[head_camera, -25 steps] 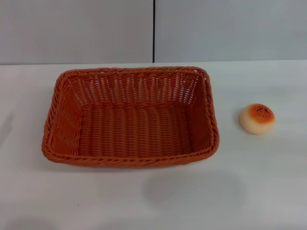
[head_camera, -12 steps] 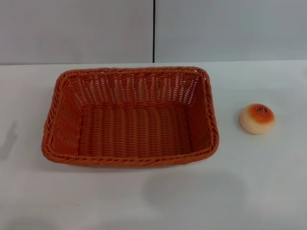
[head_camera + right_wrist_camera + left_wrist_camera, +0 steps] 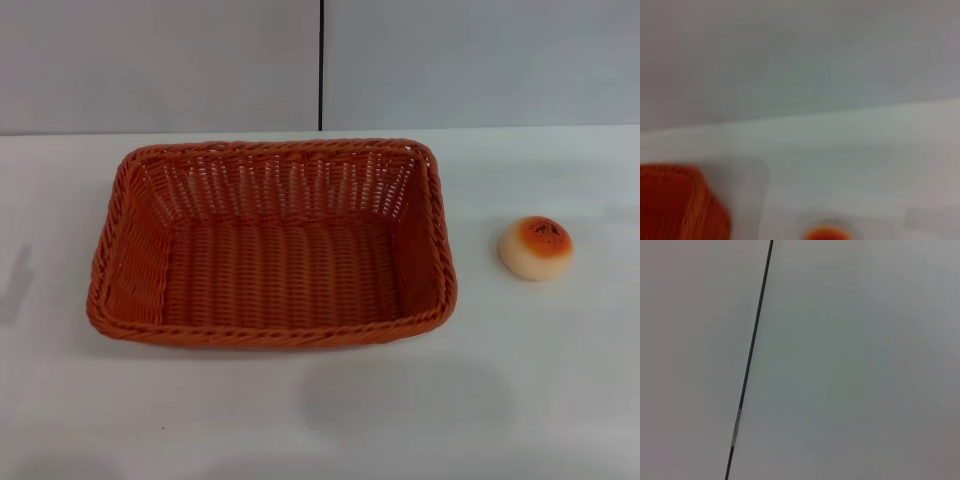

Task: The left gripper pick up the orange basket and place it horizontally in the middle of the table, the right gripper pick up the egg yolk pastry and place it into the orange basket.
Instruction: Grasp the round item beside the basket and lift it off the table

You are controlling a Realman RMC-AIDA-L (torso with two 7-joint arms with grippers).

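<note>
The orange basket (image 3: 272,244) lies flat on the white table (image 3: 320,410), long side across, a little left of centre, and nothing is inside it. The egg yolk pastry (image 3: 536,247) sits on the table to the basket's right, well apart from it. In the right wrist view a corner of the orange basket (image 3: 680,205) and the top of the egg yolk pastry (image 3: 826,233) show at the picture's edge. Neither gripper appears in any view; the left wrist view holds only a grey wall with a dark seam (image 3: 751,360).
A grey wall panel with a vertical dark seam (image 3: 321,65) stands behind the table's far edge. A faint shadow (image 3: 15,285) lies on the table at the far left.
The faint shadow at the table's left edge has shifted slightly. Basket and pastry have not moved.
</note>
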